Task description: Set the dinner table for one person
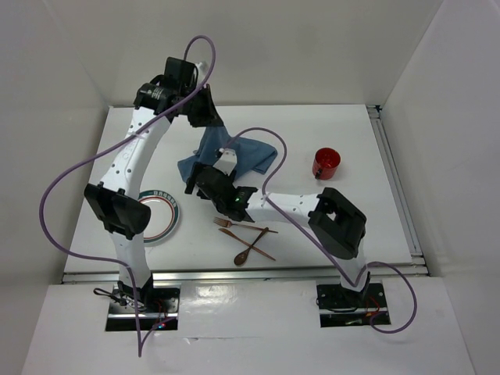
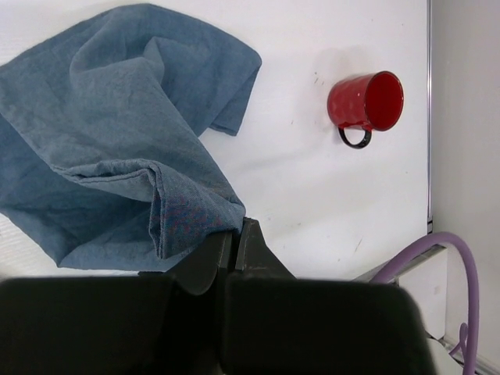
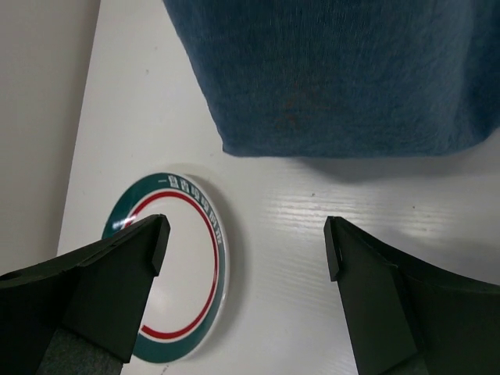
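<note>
The white dinner table (image 1: 328, 226) bears a crumpled blue cloth placemat (image 1: 234, 155) at the back middle. My left gripper (image 1: 212, 125) is shut on a corner of the cloth (image 2: 117, 133), with its jaws (image 2: 234, 238) pinched on the fabric edge, holding it raised. My right gripper (image 1: 191, 180) is open and empty just in front of the cloth (image 3: 336, 70), low over bare tabletop (image 3: 258, 234). A round plate (image 1: 162, 213) with a green and red rim lies left of it and shows under the right gripper's left finger (image 3: 117, 273).
A red mug (image 1: 326, 162) stands at the right and looks tilted in the left wrist view (image 2: 366, 101). A brown fork (image 1: 234, 226), spoon (image 1: 244, 255) and a third utensil lie crossed near the front edge. White walls enclose the table, with metal rails at its front and right.
</note>
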You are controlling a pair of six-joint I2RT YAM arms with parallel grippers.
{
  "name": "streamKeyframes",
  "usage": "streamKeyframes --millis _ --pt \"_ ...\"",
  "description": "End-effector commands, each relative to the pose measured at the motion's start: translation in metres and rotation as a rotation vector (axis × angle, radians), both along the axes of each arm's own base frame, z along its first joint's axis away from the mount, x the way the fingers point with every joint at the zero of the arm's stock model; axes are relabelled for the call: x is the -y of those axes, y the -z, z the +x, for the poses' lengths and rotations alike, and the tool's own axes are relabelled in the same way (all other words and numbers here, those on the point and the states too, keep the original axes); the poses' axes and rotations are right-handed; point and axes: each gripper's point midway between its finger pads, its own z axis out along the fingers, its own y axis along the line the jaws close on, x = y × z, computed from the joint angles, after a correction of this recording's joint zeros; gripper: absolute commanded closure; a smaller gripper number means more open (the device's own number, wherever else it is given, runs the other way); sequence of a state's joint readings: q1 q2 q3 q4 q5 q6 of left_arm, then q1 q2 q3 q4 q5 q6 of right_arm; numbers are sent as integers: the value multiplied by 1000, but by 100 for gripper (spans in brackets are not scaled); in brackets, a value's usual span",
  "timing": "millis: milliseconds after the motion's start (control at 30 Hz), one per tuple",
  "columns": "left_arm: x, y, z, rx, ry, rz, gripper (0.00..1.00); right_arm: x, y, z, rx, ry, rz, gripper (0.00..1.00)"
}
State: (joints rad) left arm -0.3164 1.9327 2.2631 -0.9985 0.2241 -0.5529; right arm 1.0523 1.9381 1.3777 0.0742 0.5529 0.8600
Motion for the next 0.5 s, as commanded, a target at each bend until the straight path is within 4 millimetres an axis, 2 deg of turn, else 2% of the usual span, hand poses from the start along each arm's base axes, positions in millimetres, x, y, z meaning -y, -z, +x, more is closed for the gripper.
streamKeyframes --millis 0,33,167,200,233,267,300,333,400,467 --pt "5 -15 -13 15 44 -22 100 3 -26 22 38 131 83 6" --pt "8 -14 -18 9 53 -20 100 7 -23 28 37 158 82 6" --pt "19 -11 -30 -8 81 -31 100 0 -20 43 25 207 77 6" --pt "23 -12 -31 1 91 -34 100 -1 -4 47 10 229 46 8" --pt "24 -17 -34 7 98 -43 100 -1 -9 51 5 257 24 10" --pt "25 -17 -35 5 105 -49 100 -1 -4 53 -13 286 22 11" --pt "25 -22 -34 17 105 -53 100 5 10 59 -37 319 -4 16" --pt "24 -25 -34 23 98 -48 100 15 10 61 -62 353 -30 19" --pt "22 -26 -35 24 90 -41 100 22 12 57 -80 370 -18 29" --pt "20 -31 -33 40 82 -39 100 39 24 53 -86 387 -50 33"
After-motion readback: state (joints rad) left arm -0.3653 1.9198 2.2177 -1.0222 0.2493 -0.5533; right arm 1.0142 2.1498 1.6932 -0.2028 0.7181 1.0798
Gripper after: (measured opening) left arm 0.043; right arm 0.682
